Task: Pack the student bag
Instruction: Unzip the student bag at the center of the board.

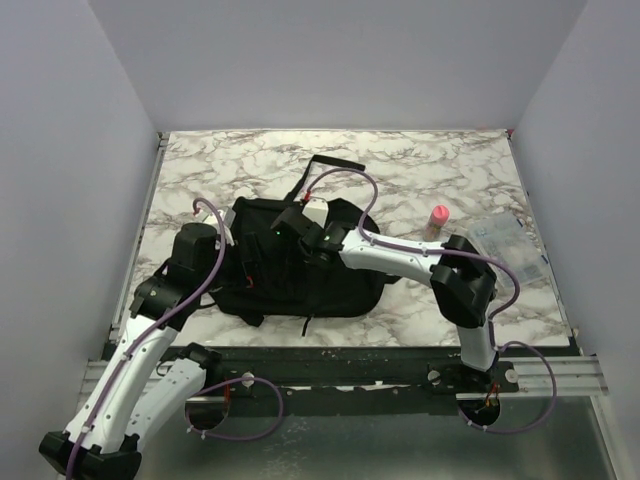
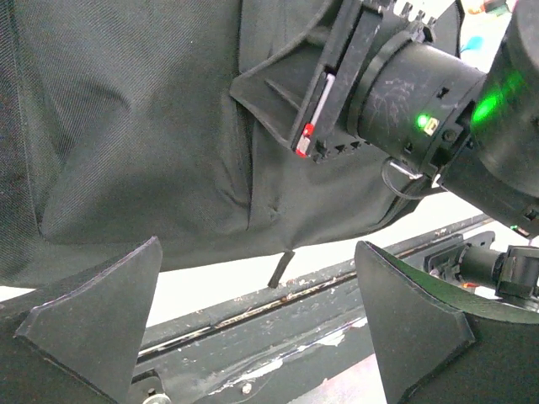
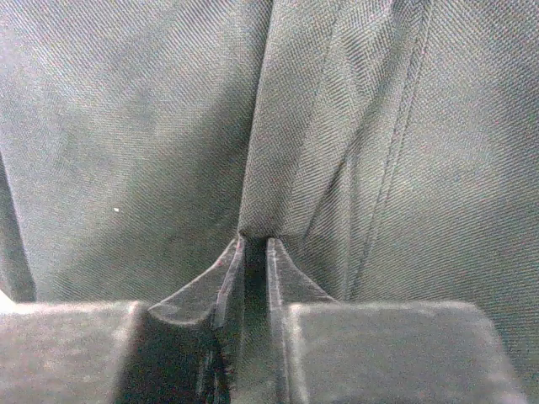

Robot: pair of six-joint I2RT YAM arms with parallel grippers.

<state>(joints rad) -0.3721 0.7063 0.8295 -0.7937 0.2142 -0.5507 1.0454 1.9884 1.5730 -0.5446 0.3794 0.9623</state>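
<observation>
Backpack [image 1: 330, 290] lies flat at the centre of the overhead frame, on the marbled table [image 1: 420, 165]. Right gripper [image 3: 253, 244] has its fingers pinched almost together on a raised fold of the black fabric. Left gripper [image 2: 257, 252] sits by the bag's side, left of centre in the overhead frame, with fingers spread wide and holding nothing. The step in hand looks like opening the bag, and no mouth shows yet. The next move likely calls for lifting that fold while the left takes a second grip, since thin cloth may slip.
</observation>
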